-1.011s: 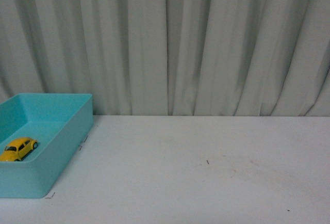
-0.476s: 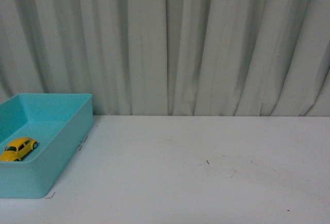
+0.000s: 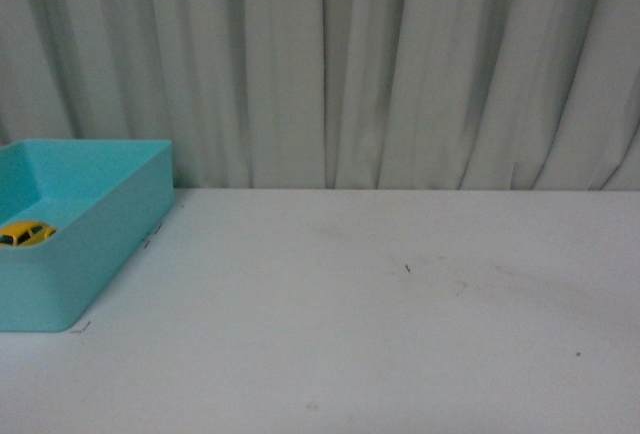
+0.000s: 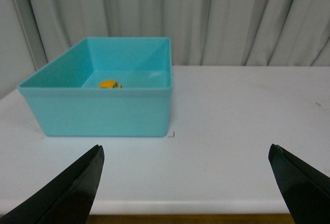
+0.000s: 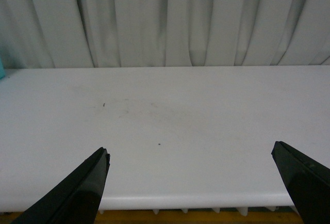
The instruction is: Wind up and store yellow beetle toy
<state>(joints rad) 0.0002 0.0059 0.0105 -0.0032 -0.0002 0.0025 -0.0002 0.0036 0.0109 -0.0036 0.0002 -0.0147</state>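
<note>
The yellow beetle toy sits inside the turquoise bin at the left of the white table; only its upper part shows above the bin's wall. In the left wrist view the toy lies on the floor of the bin, well beyond my left gripper, which is open and empty near the table's front edge. My right gripper is open and empty over the table's front edge. Neither gripper shows in the front view.
A white table runs across the view with a few small dark specks. A grey-white curtain hangs behind it. The table's front edge shows in both wrist views.
The front view has shifted: the table, bin and toy sit higher and further left in the picture than before. The toy stays in the bin.
</note>
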